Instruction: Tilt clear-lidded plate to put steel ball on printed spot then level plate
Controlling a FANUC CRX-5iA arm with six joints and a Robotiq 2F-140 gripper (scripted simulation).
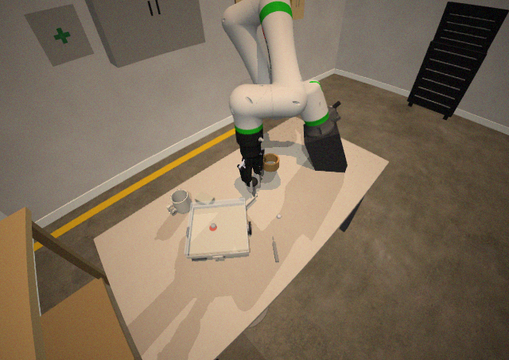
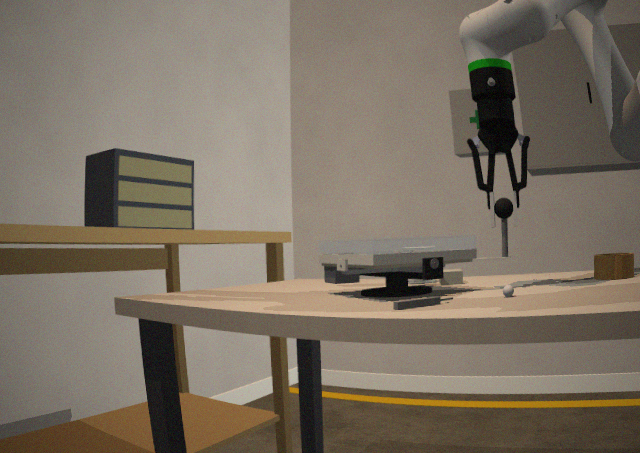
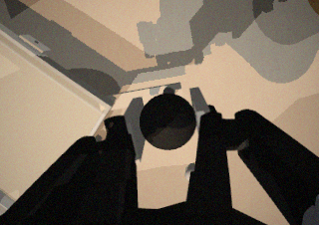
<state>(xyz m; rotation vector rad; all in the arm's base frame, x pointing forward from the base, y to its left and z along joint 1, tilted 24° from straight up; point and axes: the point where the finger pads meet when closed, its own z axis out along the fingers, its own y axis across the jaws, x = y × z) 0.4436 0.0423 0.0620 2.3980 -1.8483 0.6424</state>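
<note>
The square clear-lidded plate point(image 1: 192, 233) point(image 2: 398, 256) point(image 3: 40, 125) sits on a black pivot stand mid-table and looks about level. A small steel ball point(image 1: 212, 225) rests on the red printed spot point(image 1: 213, 228) near the plate's centre. A thin lever stem point(image 2: 504, 239) rises from the plate's far right corner and ends in a black round knob point(image 1: 254, 181) point(image 2: 503, 208) point(image 3: 167, 120). My gripper point(image 1: 251, 182) point(image 2: 502, 200) point(image 3: 168, 108) points down over that corner and is open just above the knob.
A grey mug point(image 1: 180, 200) stands by the plate's far left corner. A brown tape roll point(image 1: 271, 160) point(image 2: 613, 265) lies behind the gripper. A small white ball point(image 1: 279, 215) point(image 2: 508, 291) and a grey rod point(image 1: 274, 249) lie right of the plate. The black robot base point(image 1: 326, 149) stands at the back.
</note>
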